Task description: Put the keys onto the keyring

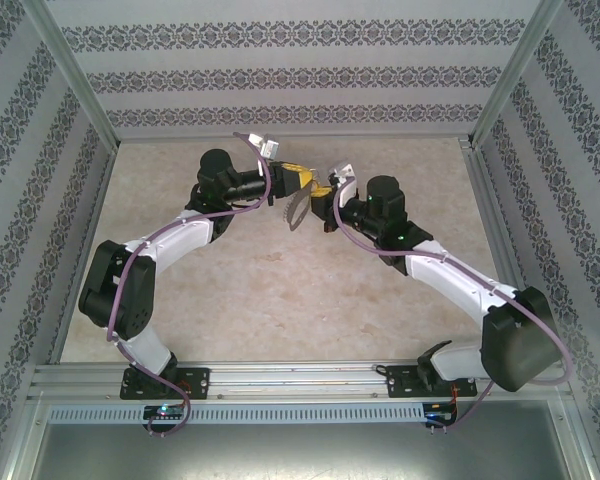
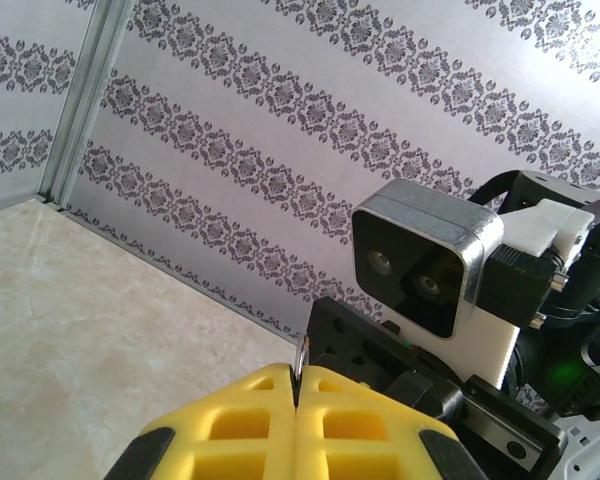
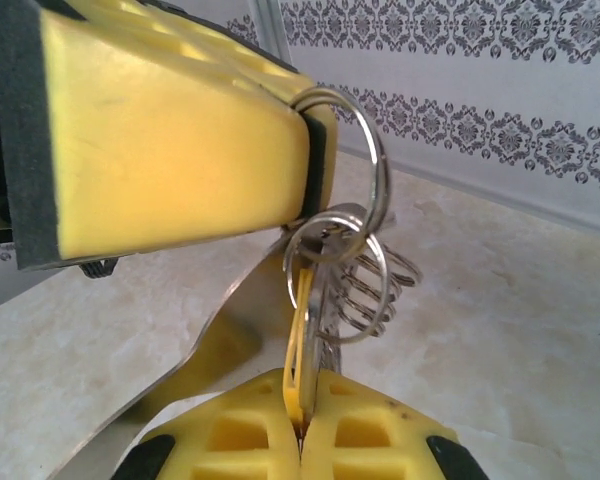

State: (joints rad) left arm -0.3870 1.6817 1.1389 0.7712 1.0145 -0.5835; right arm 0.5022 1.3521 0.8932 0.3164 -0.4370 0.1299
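Both arms meet above the middle of the table. My left gripper [image 1: 302, 182] [image 2: 296, 376] is shut on the edge of the keyring [image 3: 372, 150] [image 2: 298, 355], a large silvery ring that sticks out past its yellow fingertips. Smaller rings [image 3: 342, 262] and a wire coil [image 3: 385, 285] hang from that ring. My right gripper [image 1: 323, 196] [image 3: 302, 380] is shut on a thin flat key [image 3: 305, 335], seen edge-on with a yellow rim; its top runs up into the small rings.
A flat shiny metal piece [image 3: 205, 345] [image 1: 296, 212] hangs from the rings and slants down to the left. The right arm's wrist camera [image 2: 425, 255] is close in front of the left gripper. Patterned walls [image 1: 280, 75] enclose the beige table [image 1: 280, 290].
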